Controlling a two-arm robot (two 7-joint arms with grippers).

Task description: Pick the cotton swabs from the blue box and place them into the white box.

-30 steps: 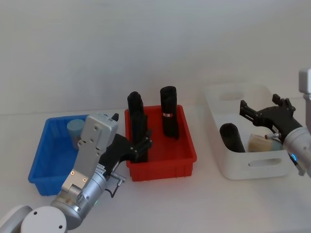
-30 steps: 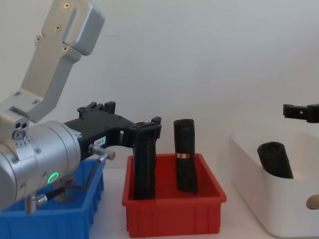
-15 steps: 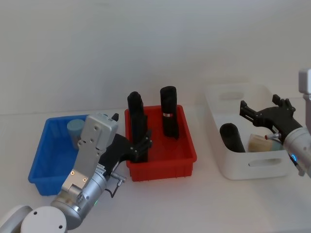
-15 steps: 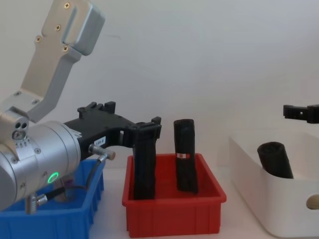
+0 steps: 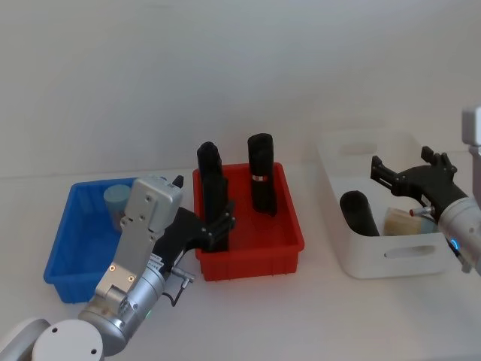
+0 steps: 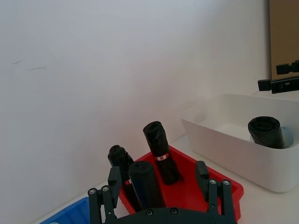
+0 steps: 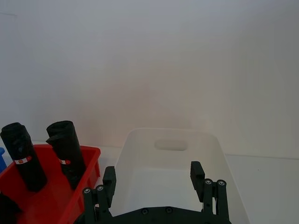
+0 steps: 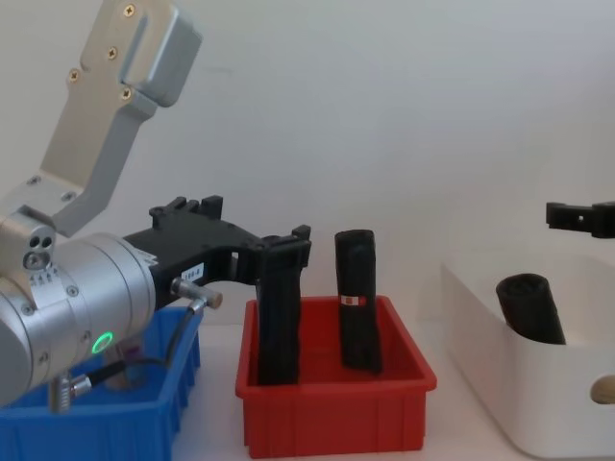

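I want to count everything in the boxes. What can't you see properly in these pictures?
- Low bright blue plastic bin: in the head view the left arm covers its right side, so more pale-lidded swab tubs may hide there.
- Large white plastic bin: in the chest view its wall hides the bottom.
- Tub in the white bin: partly behind the right gripper.

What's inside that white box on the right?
The white box holds a black roll lying tilted and, beside it, a tub of cotton swabs. The right gripper hovers open above it, hiding part of the floor, so anything beneath can't be seen.
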